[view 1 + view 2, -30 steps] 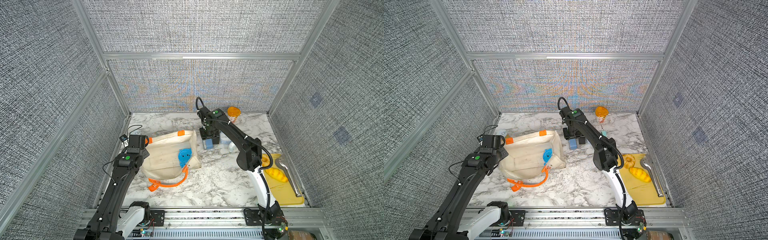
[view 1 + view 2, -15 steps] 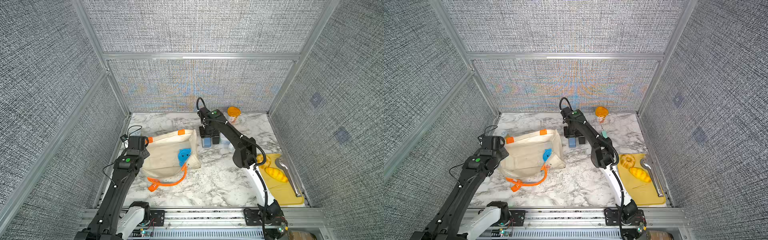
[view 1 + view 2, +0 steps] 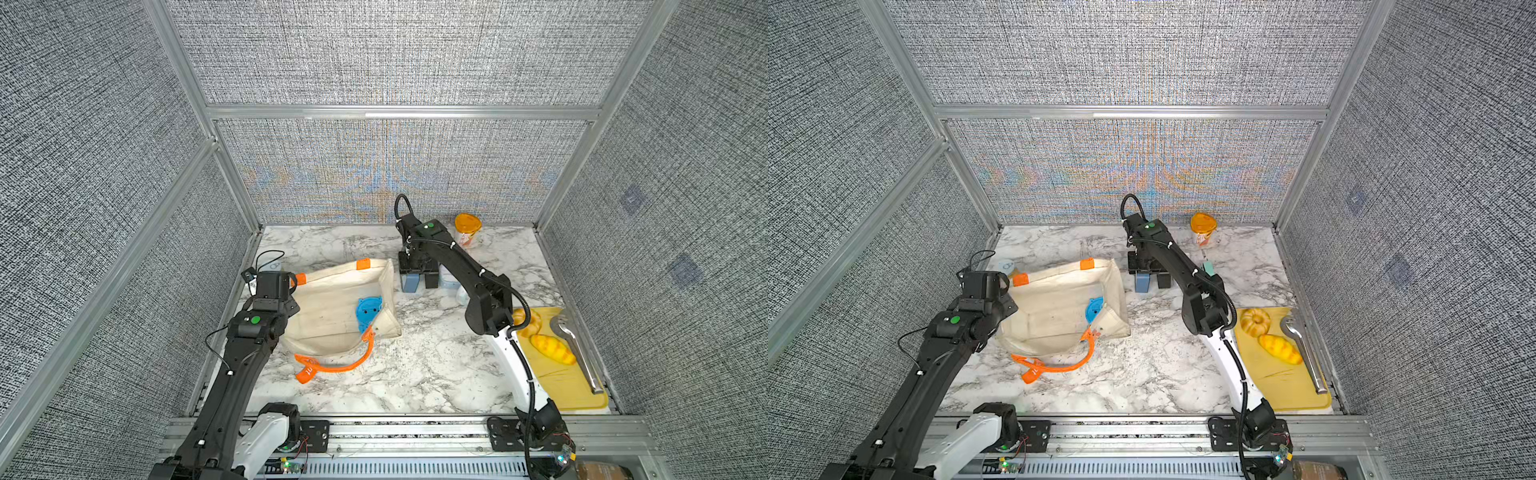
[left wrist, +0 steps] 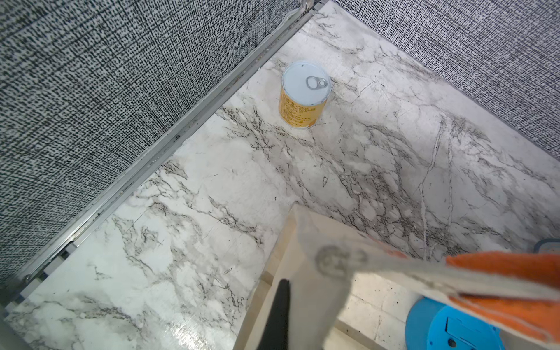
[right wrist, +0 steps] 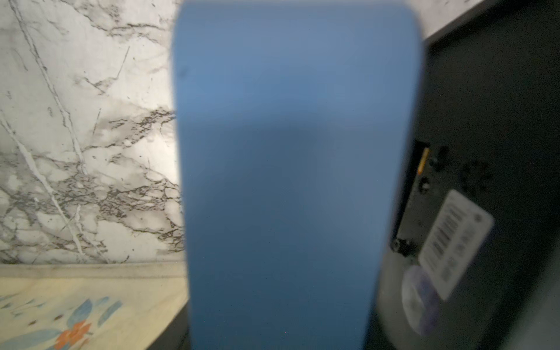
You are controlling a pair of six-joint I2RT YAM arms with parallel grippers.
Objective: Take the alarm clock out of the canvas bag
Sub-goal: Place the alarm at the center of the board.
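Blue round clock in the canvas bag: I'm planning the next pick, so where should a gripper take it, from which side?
Probably across the rim of the blue round clock, from above, into the open canvas bag. Its flat back faces roughly up, leaving only the edges to pinch, and a fold of fabric covers its near edge, so span the bare sides.

No legible text, barcode sticker (image 5: 454, 245) on black box (image 5: 500, 106) blurred

Both top views high, facing down, sharing whole table (image 3: 415, 374) — wrist views close-up, left over canvas bag (image 4: 318, 242)
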